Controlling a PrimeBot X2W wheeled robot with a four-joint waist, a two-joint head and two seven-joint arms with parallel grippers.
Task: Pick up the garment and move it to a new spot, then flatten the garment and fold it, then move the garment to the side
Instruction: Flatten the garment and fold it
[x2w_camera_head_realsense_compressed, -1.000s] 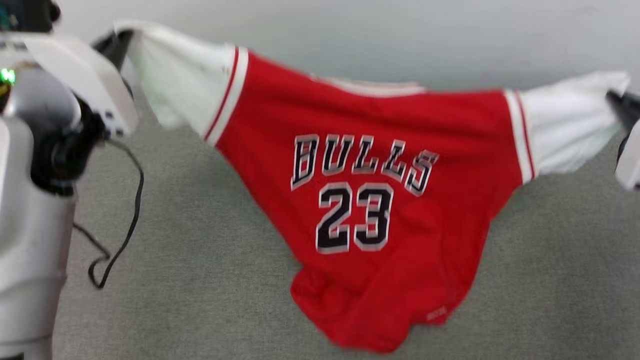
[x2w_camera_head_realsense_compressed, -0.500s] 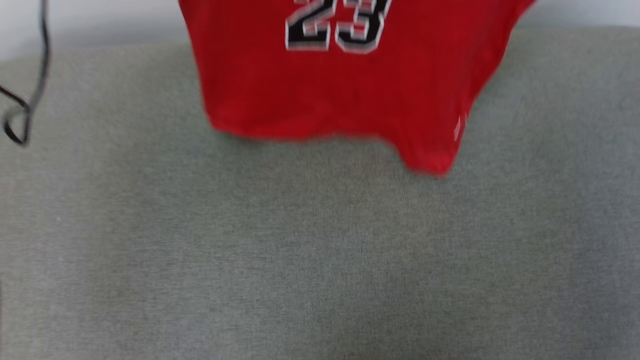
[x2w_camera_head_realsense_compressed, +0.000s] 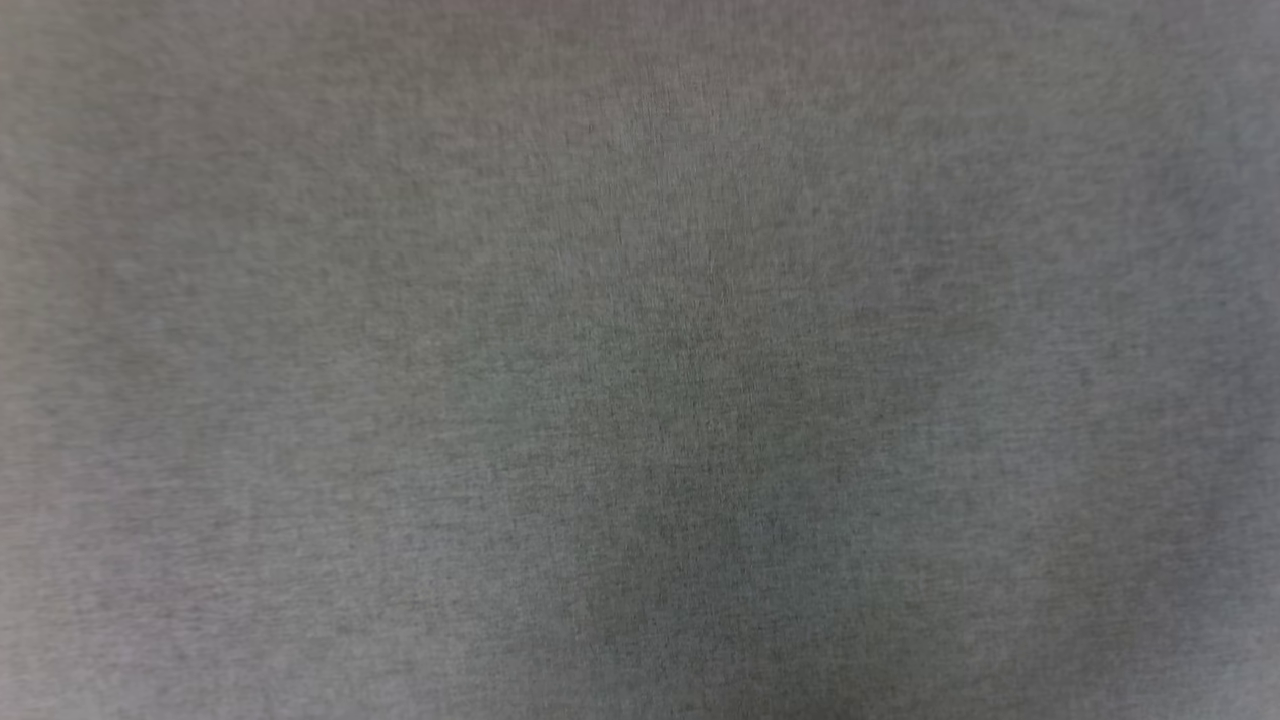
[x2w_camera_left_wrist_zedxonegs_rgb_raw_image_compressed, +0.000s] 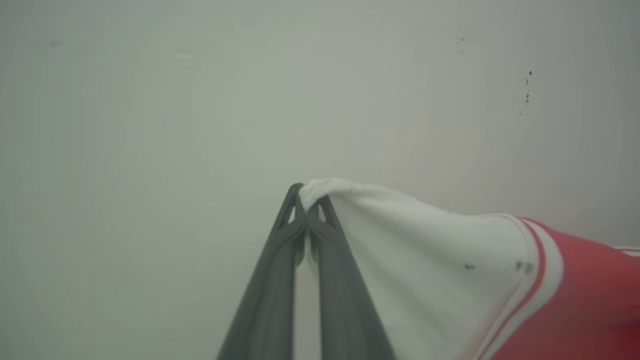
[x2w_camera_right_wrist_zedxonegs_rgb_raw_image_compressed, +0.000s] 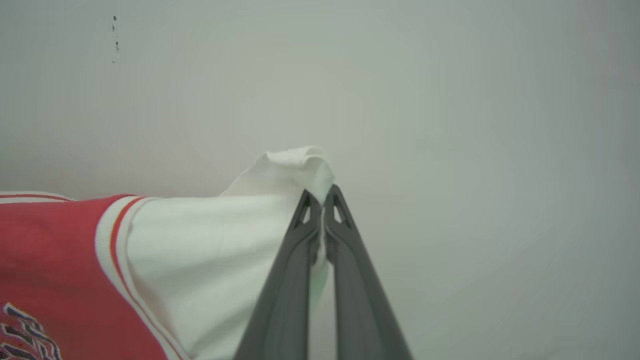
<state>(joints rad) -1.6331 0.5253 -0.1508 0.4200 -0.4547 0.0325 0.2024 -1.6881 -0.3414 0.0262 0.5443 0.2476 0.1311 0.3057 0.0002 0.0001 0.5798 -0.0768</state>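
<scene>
Left gripper (x2w_camera_left_wrist_zedxonegs_rgb_raw_image_compressed: 306, 197) is clamped tight on the tip of one white sleeve of the garment (x2w_camera_left_wrist_zedxonegs_rgb_raw_image_compressed: 425, 260). Right gripper (x2w_camera_right_wrist_zedxonegs_rgb_raw_image_compressed: 322, 197) pinches the other sleeve tip the same way. The red body with its striped trim spans between the two, held up off to the inner side of each. There's open air around both pairs of fingers. Beyond them is a pale wall (x2w_camera_left_wrist_zedxonegs_rgb_raw_image_compressed: 150, 100), plain but for a few dark specks (x2w_camera_left_wrist_zedxonegs_rgb_raw_image_compressed: 527, 90). The head view looks down on a blurred grey woven surface (x2w_camera_head_realsense_compressed: 640, 360).
</scene>
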